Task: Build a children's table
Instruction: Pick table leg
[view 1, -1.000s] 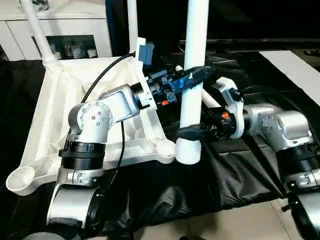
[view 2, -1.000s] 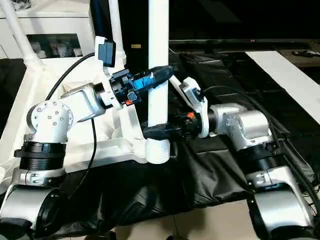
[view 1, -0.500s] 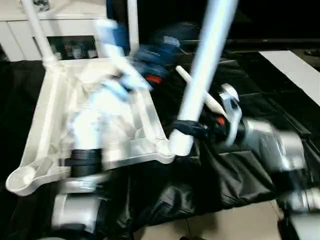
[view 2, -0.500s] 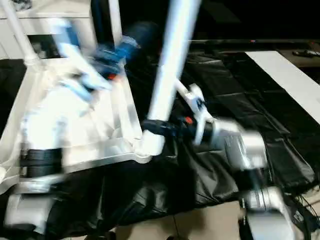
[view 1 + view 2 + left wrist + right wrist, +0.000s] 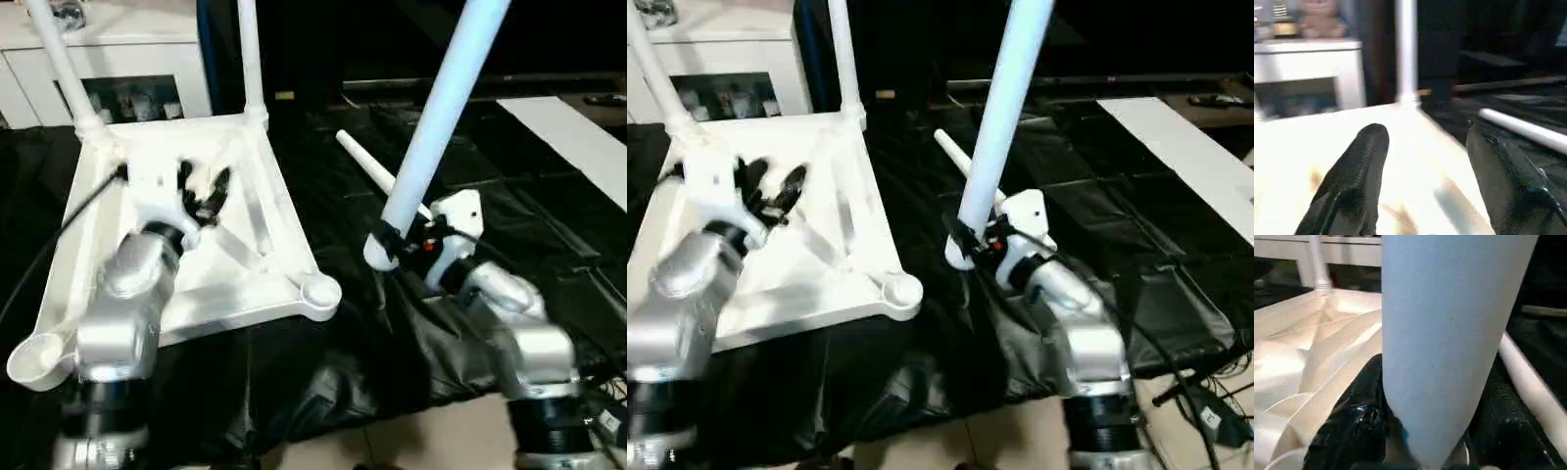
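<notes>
White plastic table top (image 5: 245, 245), upside down on black sheeting (image 5: 411, 352); two legs (image 5: 250, 59) seated upright in the far corner sockets, both near sockets (image 5: 320, 291) empty. Right tool (image 5: 390, 243) clamped on a third leg (image 5: 441, 108) near its flared end, the tube leaning steeply and its foot off to the side of the socket. Left tool (image 5: 203, 191) open, empty, hovering over the ribbed underside. Fourth leg (image 5: 377, 174) lying on the sheeting just behind. Hazards: the long leg, gripped low by one tool alone, may pivot or slip; entering the socket at this tilt could jam it or shove the unsteadied top aside.
</notes>
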`<state>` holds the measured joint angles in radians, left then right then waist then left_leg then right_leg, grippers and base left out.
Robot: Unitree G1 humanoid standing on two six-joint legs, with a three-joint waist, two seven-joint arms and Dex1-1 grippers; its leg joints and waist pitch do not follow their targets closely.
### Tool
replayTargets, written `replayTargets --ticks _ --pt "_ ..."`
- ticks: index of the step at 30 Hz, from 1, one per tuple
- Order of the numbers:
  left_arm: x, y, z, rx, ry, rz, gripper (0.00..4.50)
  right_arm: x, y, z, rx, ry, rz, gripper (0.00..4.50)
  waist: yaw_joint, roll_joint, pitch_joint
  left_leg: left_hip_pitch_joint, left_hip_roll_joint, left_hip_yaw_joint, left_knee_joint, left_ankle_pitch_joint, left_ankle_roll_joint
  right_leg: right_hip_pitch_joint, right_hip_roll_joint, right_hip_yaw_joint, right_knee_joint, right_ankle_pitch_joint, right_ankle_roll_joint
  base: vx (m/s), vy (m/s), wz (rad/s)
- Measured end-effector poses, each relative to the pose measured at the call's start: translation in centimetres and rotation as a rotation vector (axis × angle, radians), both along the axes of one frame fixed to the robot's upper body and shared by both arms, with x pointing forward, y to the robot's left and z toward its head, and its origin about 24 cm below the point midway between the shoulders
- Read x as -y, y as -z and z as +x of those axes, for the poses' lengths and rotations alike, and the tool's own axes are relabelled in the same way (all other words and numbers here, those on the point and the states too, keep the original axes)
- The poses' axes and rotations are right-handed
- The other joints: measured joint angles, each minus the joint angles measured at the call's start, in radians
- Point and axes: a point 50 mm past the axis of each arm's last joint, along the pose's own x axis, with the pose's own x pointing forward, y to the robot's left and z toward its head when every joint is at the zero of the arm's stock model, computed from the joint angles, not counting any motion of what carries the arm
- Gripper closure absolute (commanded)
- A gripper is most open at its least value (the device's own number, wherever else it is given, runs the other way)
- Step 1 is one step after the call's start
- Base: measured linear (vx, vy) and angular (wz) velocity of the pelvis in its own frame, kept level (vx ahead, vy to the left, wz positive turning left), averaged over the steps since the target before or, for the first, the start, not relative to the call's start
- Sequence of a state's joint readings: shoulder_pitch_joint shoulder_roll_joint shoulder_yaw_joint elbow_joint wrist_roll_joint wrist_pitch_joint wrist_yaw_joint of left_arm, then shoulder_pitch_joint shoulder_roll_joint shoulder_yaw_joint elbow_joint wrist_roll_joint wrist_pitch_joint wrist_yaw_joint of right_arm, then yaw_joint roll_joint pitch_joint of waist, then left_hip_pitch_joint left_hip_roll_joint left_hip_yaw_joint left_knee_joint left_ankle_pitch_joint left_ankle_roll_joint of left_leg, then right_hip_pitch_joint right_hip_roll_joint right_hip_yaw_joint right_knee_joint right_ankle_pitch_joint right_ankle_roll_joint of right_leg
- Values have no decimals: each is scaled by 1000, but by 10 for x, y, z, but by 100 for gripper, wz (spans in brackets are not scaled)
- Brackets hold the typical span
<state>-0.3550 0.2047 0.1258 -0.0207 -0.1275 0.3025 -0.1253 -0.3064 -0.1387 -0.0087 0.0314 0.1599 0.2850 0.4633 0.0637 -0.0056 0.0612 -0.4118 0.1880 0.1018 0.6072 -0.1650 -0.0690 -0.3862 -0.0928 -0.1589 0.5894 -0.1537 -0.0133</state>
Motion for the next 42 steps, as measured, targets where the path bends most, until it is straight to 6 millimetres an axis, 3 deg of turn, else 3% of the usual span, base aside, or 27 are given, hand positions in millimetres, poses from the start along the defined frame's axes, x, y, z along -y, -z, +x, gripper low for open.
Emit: replayTargets --ticks 1,3,4,5,7,9,10,12,14,17,21,26,28,29,30,32,33,34,35,36,37,39,40,41,42 --pt "-1 3 1 -8 -19 -16 159 -5 3 1 -5 4 8 262 -7 2 1 -7 -5 -26 2 0 -1 6 3 -8 7 -5 -8 6 -59 52" --pt "-3 7 2 -21 -32 -19 159 -10 7 2 -17 18 20 262 -10 3 2 -12 -17 -54 1 0 -2 6 6 -10 26 -24 -15 9 -100 54" --pt "-5 9 2 -31 -43 -14 159 -12 9 3 -34 24 34 262 -5 2 3 -6 -6 -41 -2 -3 -7 7 14 0 29 -29 -14 23 -110 50" --pt "-7 9 2 -32 -56 -6 159 -13 12 3 -47 28 38 262 5 0 3 -2 -6 -22 -7 -7 -8 7 14 2 28 -32 -13 9 -113 23" --pt "-7 8 4 -31 -69 11 159 -9 17 3 -57 49 24 262 42 -3 5 11 1 9 -3 -22 18 4 -1 9 31 -33 -14 -16 -61 -5" --pt "-7 6 5 -12 -78 32 159 -5 19 3 -61 80 42 262 59 5 2 21 2 14 15 -22 25 1 -3 11 34 -32 -11 -5 26 -4" --pt "-9 5 5 -5 -87 56 159 -3 21 3 -66 106 58 262 65 6 2 23 4 18 15 -13 12 1 -4 12 34 -30 -8 -10 52 -8" --pt "-16 7 5 -17 -105 104 159 -4 21 3 -65 115 82 262 59 8 1 28 5 29 15 -3 4 1 -1 20 29 -29 -8 -17 84 -1" --pt "-21 9 6 -30 -113 121 159 -13 21 2 -64 99 104 262 50 8 1 28 3 41 14 -5 7 3 3 41 20 -23 -14 -19 82 3" --pt "-11 14 7 -54 -15 133 159 -10 21 2 -65 116 96 262 45 6 1 30 -3 58 14 -8 12 3 2 68 20 -20 -4 -18 40 9" --pt "16 24 10 -100 240 121 159 -4 22 3 -72 106 78 262 35 6 1 31 -7 64 12 -8 13 3 0 75 18 -24 6 0 0 0" --pt "17 26 13 -103 169 45 159 5 25 -2 -96 109 50 262 -7 4 1 31 -6 60 10 -8 13 0 0 69 17 -24 7 0 0 0" --pt "15 25 5 -73 99 47 159 9 32 -11 -104 99 -16 262 -33 2 -2 8 -18 15 9 -8 13 7 -7 33 11 -24 7 0 0 0" --pt "14 26 2 -70 87 44 159 9 34 -13 -112 97 -28 262 -39 3 -2 4 -18 1 9 -8 12 9 -4 24 9 -24 7 7 -62 36" --pt "11 32 -3 -90 50 31 159 6 38 -15 -122 87 -41 262 -59 5 -1 -4 -23 -44 8 -3 4 14 6 4 13 -25 -1 44 -118 47" --pt "7 39 -8 -122 18 19 159 -5 38 -15 -125 58 -19 262 -76 4 0 -10 -37 -102 8 6 -11 17 31 15 62 -57 -64 37 -149 49" --pt "5 42 -11 -127 7 5 159 -11 36 -14 -122 39 5 262 -75 -6 -1 -5 -34 -110 5 9 -16 14 44 34 78 -77 -58 19 -215 39" --pt "5 42 -12 -125 0 -5 159 -12 33 -12 -113 36 16 262 -64 -12 -1 -6 -28 -95 3 5 -16 9 48 38 85 -80 -32 19 -215 39" --pt "8 41 -12 -119 4 -12 159 -8 30 -10 -105 47 19 262 -34 -20 -2 -6 -20 -62 18 -13 10 0 47 40 88 -84 -30 9 -225 8" --pt "12 41 -12 -117 20 -13 159 -3 29 -8 -100 66 18 262 -9 -25 -3 -10 -20 -35 49 -22 26 -4 44 44 88 -84 -31 -2 -190 -4" --pt "16 40 -11 -114 38 -9 159 2 28 -7 -98 90 16 262 15 -38 -10 -10 -37 -15 91 -29 39 -17 43 65 90 -82 -28 -2 -190 -4" --pt "17 36 -9 -96 45 -3 159 10 26 -5 -92 117 11 262 32 -39 -12 -8 -80 -13 134 -50 73 -28 40 90 90 -75 -17 4 -87 15" --pt "17 34 -7 -90 57 16 159 12 24 -4 -85 123 12 262 36 -37 -12 -8 -90 -16 136 -56 82 -32 37 94 90 -76 -24 -2 -51 20" --pt "18 30 -5 -78 81 40 159 14 21 -3 -78 126 13 262 40 -31 -11 -3 -88 -20 126 -60 87 -34 36 93 89 -73 -32 0 0 0" --pt "19 26 -1 -63 107 72 159 15 18 -1 -69 129 13 262 44 -22 -11 11 -77 -25 86 -59 88 -33 38 88 88 -67 -37 -30 68 11"
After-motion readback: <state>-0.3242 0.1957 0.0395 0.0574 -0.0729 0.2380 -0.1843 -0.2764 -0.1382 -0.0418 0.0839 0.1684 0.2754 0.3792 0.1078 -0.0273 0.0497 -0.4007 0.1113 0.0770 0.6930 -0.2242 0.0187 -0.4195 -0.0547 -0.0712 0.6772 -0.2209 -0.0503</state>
